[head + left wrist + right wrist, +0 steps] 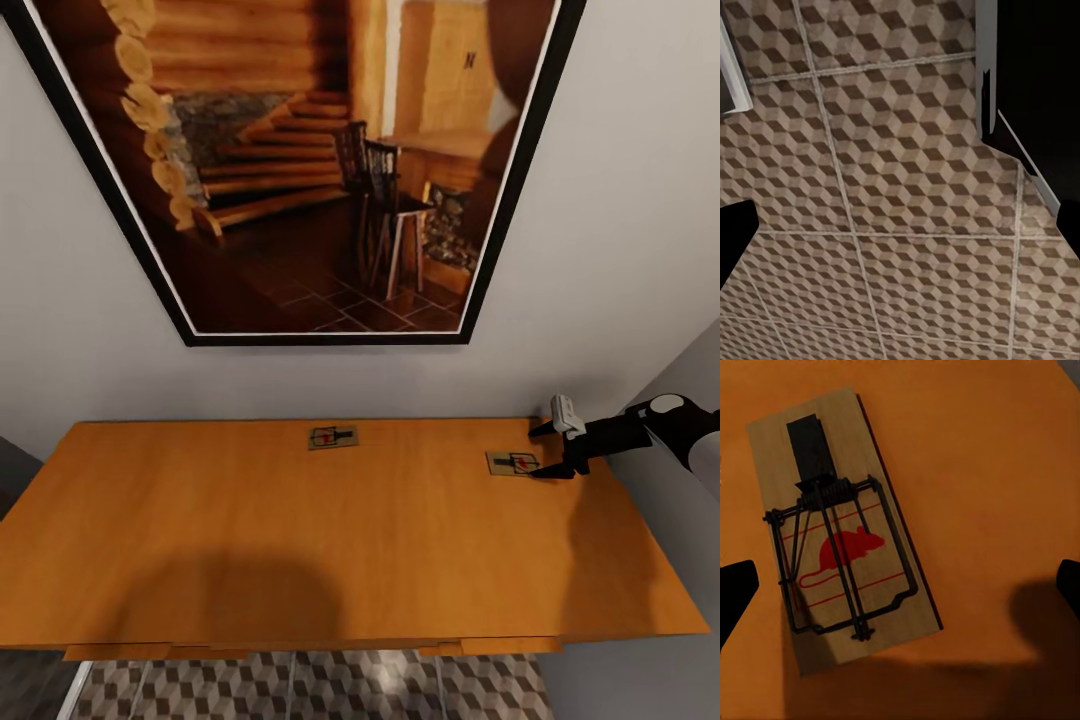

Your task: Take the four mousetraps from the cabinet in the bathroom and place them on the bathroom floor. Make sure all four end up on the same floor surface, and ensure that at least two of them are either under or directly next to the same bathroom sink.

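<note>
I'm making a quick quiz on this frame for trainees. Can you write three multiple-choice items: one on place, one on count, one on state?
1. Where do the mousetraps lie?
A. on the cabinet top
B. on the floor tiles
C. in a sink

2. How many mousetraps show on the cabinet?
A. one
B. two
C. four

3. How is the right claw?
A. shut on a trap
B. open beside a trap
C. resting on the floor

Key: 1 A, the near mousetrap and the far mousetrap rest on the cabinet. 2 B, two show in the head view. 3 B, the right claw stands open, its fingertips wide apart, gripping nothing.
</note>
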You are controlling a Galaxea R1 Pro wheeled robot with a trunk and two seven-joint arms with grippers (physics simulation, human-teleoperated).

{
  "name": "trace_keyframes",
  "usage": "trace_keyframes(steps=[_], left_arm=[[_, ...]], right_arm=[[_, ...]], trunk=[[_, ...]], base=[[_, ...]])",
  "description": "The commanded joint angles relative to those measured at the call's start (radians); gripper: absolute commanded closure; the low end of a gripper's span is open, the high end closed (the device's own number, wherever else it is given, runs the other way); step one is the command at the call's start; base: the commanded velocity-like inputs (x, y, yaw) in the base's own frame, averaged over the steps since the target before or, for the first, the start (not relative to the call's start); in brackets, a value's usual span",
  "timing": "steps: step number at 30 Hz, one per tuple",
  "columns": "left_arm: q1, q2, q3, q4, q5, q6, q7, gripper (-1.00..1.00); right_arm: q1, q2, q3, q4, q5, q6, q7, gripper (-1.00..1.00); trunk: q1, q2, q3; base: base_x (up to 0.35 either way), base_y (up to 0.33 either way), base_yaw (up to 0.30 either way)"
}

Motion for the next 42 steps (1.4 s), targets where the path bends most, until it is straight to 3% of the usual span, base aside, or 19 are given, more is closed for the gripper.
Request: trace_keyframes(steps=[1,42], left_arm=[[-0.001,0.0,-0.009,0.004,0.007,-0.007,0.001,-1.0],[-0.002,0.0,-0.009,0.005,0.007,-0.007,-0.001,-1.0]], right_arm=[[-0.001,0.0,-0.008,-0.001,0.01,-0.006,0.001,-1.0],[-0.001,0.004,-0.006,-0.001,0.011,-0.006,-0.003,-1.0]], trunk=[[0.001,-0.002,-0.002],[0.001,-0.002,-0.002]], base=[[0.0,0.012,0.0],[-0.005,0.021,0.0]])
